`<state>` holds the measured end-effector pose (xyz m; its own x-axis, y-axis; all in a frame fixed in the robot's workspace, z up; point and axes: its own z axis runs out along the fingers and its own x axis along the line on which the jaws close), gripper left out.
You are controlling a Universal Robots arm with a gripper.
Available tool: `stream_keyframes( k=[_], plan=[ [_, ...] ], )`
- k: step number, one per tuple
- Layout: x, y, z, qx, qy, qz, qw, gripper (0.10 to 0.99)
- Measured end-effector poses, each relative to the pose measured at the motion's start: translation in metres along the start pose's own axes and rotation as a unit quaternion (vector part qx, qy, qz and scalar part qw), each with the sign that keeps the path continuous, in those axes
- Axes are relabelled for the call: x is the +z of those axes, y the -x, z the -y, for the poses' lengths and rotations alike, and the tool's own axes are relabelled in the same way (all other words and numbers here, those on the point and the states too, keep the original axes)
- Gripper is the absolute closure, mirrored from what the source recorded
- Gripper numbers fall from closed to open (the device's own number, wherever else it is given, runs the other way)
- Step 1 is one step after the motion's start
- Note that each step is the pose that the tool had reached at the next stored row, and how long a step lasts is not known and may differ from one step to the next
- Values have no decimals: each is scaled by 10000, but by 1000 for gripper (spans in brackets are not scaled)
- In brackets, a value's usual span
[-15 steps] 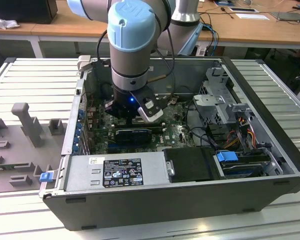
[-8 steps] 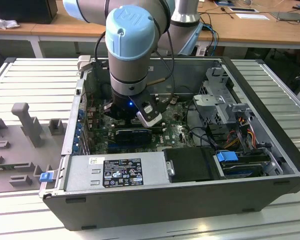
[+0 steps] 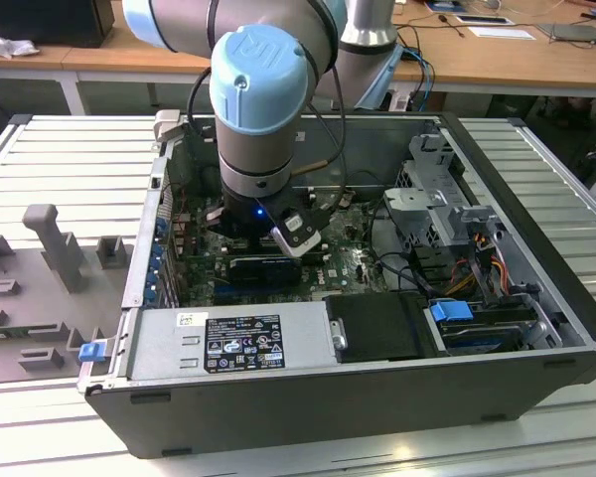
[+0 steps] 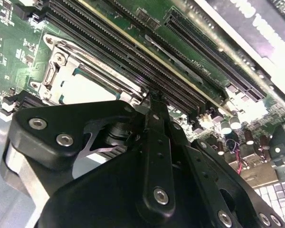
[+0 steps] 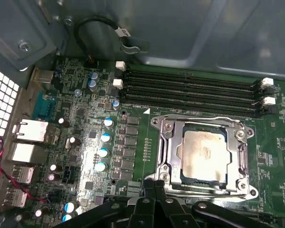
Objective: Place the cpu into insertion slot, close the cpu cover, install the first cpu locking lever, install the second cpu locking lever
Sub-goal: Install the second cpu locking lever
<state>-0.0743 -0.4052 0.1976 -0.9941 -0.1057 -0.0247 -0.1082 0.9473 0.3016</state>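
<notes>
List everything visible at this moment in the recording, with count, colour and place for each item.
Silvery-grey square cpu: one, seated in the insertion slot.
Black-rimmed square insertion slot: one, on the green circuit board.
Silvery metal frame cpu cover: one, lying down around the cpu.
Long narrow black memory slots: several, in a row beside the socket.
Green circuit board: one, on the case floor.
Dark open computer case: one, on the ribbed grey table.
Grey labelled power supply box: one, along the case's near wall.
Ribbed grey table: one, under the case.
Black gripper: one, fingertips together, right beside the socket's edge.
</notes>
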Motion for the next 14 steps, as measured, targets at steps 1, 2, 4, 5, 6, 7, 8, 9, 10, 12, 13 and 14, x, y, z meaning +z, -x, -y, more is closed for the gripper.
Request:
stream_keyframes(
  k=[1, 2, 4, 5, 6, 7, 8, 9, 10, 12, 13, 14],
  plan=[
    [4, 0, 2, -2, 19, 1, 10000, 980],
    [8, 0, 3, -4, 45, 4, 10000, 980],
    [28, 0, 8, -8, 100, 10, 9999, 980],
    [41, -1, 12, -10, 126, 12, 9999, 980],
    [48, -2, 15, -11, 139, 12, 9999, 980],
    [51, -3, 16, -12, 147, 12, 9999, 980],
    [52, -7, 16, -15, 150, 12, 9999, 980],
    [52, -11, 15, -18, 151, 11, 9999, 980],
    [43, -11, 13, -19, 152, 12, 9999, 980],
    [11, -10, 1, -19, 155, 13, 9999, 980],
    [-45, -9, -16, -18, 153, 12, 9999, 980],
    [-81, -8, -27, -18, 152, 11, 9999, 980]
  ],
)
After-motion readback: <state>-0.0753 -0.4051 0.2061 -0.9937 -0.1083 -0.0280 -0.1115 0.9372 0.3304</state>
